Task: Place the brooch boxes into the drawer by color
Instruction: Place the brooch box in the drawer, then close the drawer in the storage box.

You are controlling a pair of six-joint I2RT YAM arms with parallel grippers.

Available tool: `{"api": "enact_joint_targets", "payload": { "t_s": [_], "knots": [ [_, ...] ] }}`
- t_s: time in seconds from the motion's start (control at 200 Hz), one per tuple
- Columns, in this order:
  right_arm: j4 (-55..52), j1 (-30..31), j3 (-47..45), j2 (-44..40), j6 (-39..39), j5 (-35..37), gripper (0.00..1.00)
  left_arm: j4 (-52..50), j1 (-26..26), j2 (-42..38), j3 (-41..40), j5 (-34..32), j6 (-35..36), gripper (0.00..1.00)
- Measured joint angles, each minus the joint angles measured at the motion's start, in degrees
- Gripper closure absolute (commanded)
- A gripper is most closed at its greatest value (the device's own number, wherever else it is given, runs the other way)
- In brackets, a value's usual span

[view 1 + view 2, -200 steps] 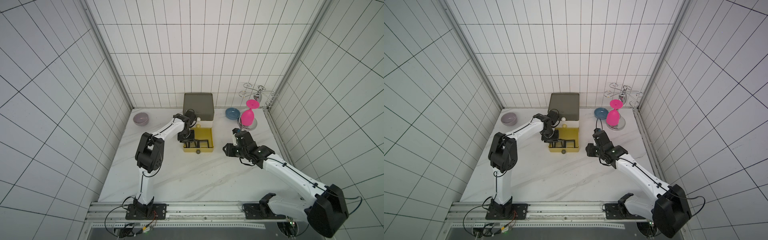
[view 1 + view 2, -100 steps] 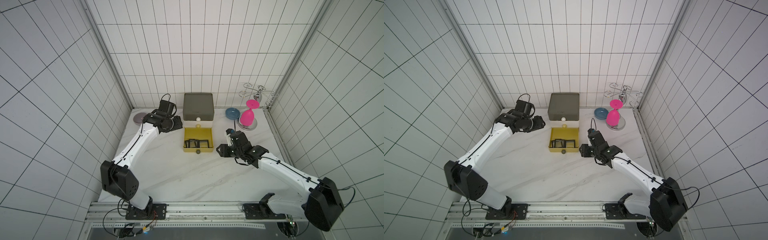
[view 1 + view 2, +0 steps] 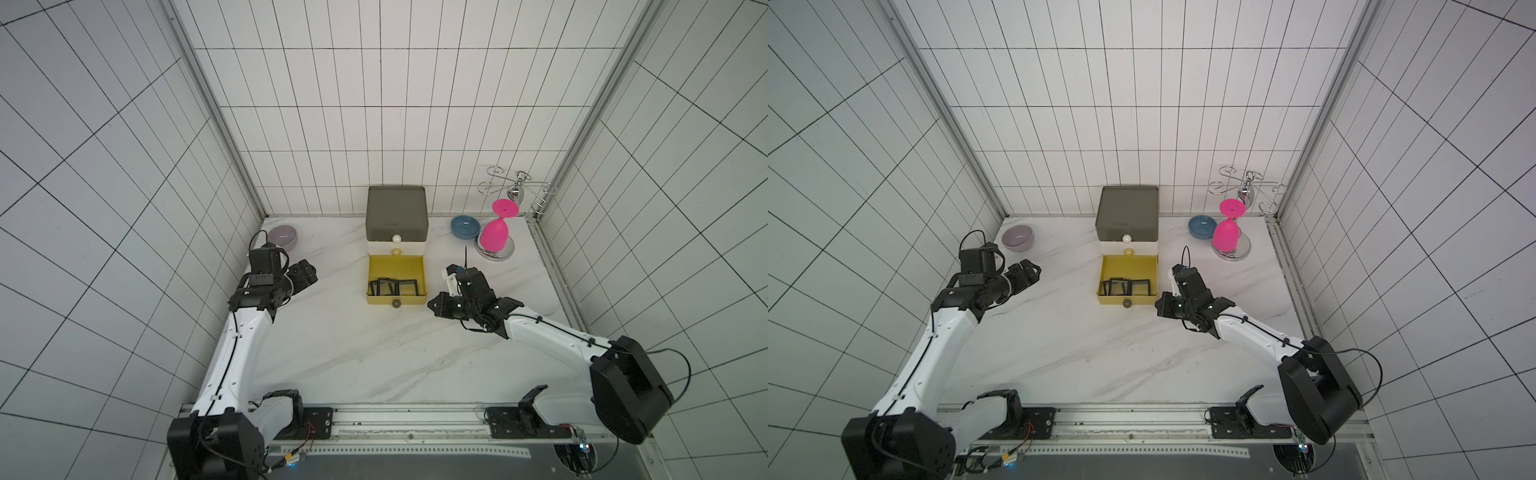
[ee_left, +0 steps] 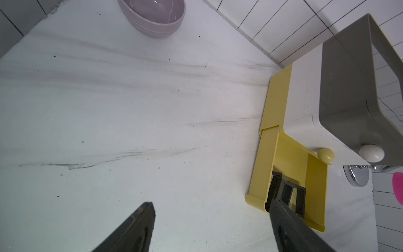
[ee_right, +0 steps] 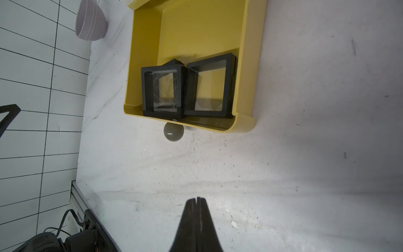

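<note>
Right gripper (image 5: 197,199) pressed together on nothing, short of the grey knob (image 5: 173,131) and not touching it; left gripper (image 4: 211,204) spread wide, empty. Black brooch boxes (image 5: 164,112) crowded at the knob end of the pulled-out yellow tier (image 5: 248,65) — push squarely on the knob (likely the closing step), without jolting them. Beyond: veined marble tabletop (image 3: 353,353), white tiled walls (image 3: 374,124).

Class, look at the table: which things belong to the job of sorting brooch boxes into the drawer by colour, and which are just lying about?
Belong to the job: black brooch boxes, in the open yellow drawer; the chest it slides from.
Just lying about: lilac bowl, blue bowl, pink goblet, metal stand.
</note>
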Motion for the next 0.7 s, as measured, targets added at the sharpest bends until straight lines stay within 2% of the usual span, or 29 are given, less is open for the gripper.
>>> {"api": "enact_joint_targets", "payload": {
  "t_s": [0.19,0.4,0.7],
  "knots": [
    [2.08,-0.35,-0.04,5.18,2.01,-2.08,1.0,0.52,2.84,0.0,-0.83,2.62,0.94,0.12],
    [3.82,-0.35,0.48,10.08,3.65,-2.69,1.0,0.57,3.34,0.13,-0.83,4.74,1.11,0.12],
    [7.76,-1.2,5.92,18.27,5.33,-2.89,1.0,0.55,3.72,1.07,-0.83,6.47,1.14,0.12]
  ]
}}
